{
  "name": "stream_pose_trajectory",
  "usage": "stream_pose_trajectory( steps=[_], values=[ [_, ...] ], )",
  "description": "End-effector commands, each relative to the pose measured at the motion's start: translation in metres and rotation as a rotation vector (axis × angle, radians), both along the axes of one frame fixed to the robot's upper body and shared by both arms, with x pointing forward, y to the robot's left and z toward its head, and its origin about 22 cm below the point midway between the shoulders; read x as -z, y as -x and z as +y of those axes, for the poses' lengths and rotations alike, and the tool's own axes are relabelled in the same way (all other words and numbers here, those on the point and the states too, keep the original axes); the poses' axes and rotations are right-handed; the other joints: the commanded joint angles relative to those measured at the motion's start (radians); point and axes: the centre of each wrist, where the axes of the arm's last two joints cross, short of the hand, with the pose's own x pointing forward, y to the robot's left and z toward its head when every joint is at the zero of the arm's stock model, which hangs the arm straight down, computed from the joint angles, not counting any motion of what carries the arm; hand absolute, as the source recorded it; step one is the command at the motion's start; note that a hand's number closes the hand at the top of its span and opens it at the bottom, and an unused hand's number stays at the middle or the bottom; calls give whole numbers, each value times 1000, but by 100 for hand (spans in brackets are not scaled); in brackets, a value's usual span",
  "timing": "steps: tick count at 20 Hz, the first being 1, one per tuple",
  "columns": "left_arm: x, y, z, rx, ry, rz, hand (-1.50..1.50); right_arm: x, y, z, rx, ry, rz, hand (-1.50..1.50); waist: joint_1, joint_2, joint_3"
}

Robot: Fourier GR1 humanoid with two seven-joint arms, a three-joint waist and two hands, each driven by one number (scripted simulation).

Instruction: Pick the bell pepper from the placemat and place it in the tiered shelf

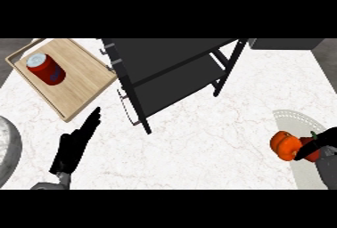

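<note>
Currently, your bell pepper [284, 145], orange, sits on the grey placemat [294, 119] at the worktop's [197, 147] right edge, right hand [314, 147] with fingers curled round it. Tiered shelf [171, 71]: black, well apart, upper centre. Left hand [76, 144]: fingers straight, resting lower left. Wooden tray [79, 91]: holds red can [46, 68].

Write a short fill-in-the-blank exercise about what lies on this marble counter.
1. The red can stands on the wooden ____.
2. The orange bell pepper lies at the view's ____ side, on the pale placemat.
3. The black right hand is at the pepper; the black left hand is ____, fingers straight.
4. The black tiered shelf holds ____ objects.

Missing words: tray; right; open; no
</note>
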Motion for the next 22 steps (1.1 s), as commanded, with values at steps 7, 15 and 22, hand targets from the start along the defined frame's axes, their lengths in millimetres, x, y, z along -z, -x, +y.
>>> stream_pose_trajectory(
  steps=[7, 15, 22],
  values=[
    [-1, 1, -7, 17, -15, 1, 0, 9, -4, -3, 101, 169, 39, 150, 1, 9, 15],
    [-4, -12, -7, 32, 9, -6, 0, -39, -19, 161, -1213, -76, -218, 150, 42, 3, 15],
    [-8, -4, 10, -13, 12, 24, 0, -121, 24, 146, -1340, -21, -440, 150, -16, 2, 15]
  ],
)
